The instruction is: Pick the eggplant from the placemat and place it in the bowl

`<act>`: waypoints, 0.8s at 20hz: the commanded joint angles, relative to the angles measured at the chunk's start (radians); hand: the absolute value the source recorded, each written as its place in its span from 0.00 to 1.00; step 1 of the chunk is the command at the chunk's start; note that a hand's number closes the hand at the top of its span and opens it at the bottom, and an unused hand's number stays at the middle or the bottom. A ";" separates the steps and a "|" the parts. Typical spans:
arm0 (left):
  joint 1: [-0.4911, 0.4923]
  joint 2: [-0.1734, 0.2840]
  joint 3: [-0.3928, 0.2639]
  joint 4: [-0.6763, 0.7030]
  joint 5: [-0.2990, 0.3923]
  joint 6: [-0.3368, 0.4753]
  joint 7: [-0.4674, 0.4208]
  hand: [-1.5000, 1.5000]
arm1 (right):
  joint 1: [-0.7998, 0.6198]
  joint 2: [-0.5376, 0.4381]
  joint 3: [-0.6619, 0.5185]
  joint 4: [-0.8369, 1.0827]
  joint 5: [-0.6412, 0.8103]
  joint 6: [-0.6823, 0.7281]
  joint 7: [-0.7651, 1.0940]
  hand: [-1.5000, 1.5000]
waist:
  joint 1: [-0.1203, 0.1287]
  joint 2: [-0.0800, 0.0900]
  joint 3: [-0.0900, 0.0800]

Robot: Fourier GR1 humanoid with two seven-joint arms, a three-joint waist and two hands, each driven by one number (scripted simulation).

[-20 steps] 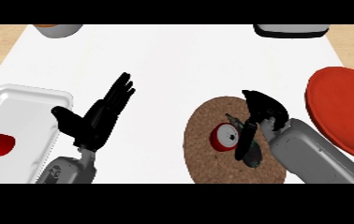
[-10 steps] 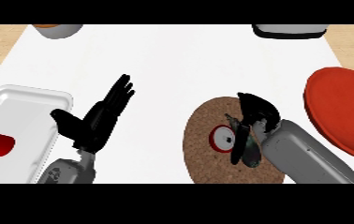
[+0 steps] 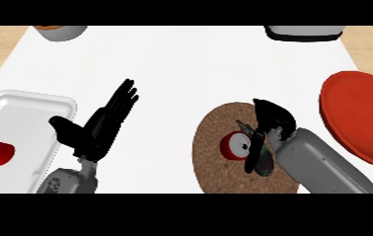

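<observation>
- Counter [image 3: 189,67]: a white top seen from steeply above, with both grey forearms coming in from the 6 o'clock edge.
- Right hand [image 3: 271,119]: black, at about 4 o'clock in the view, over the round brown cork placemat [image 3: 215,158]. Its forearm runs from the 5 o'clock corner up toward 11 o'clock. The fingers curl downward over the mat's right half; whether they actually clasp anything cannot be told.
- Eggplant [image 3: 261,158]: a dark, elongated shape lying on the placemat just below the right hand and against the forearm's wrist end, partly hidden by it.
- Small round red and white object [image 3: 235,145]: on the placemat, just beside the eggplant at its 9 o'clock side.
- Red round bowl [image 3: 350,111]: at 3 o'clock, cut by the view's edge, near the right hand but apart from it.
- Left hand [image 3: 98,126]: black, at 8 o'clock, resting open with straight fingers pointing toward 1 o'clock and the thumb out toward 9 o'clock, holding nothing.
- White rectangular tray [image 3: 33,111]: at 9 o'clock, just beside the left hand, with something red at its left edge.
</observation>
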 commanded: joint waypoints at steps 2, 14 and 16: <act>0.014 -0.013 -0.002 0.010 -0.006 -0.019 -0.026 0.50 | 0.032 0.043 0.033 0.044 0.070 -0.018 0.179 0.00 | 0.003 0.014 0.009; -0.022 -0.056 0.002 0.005 -0.043 0.013 0.023 0.50 | 0.104 0.100 0.015 0.114 0.219 -0.071 0.003 1.00 | 0.004 0.017 0.010; 0.033 -0.027 -0.001 -0.115 -0.034 0.009 0.076 0.50 | 0.109 0.083 -0.006 0.033 0.225 -0.011 0.049 1.00 | 0.007 0.013 0.010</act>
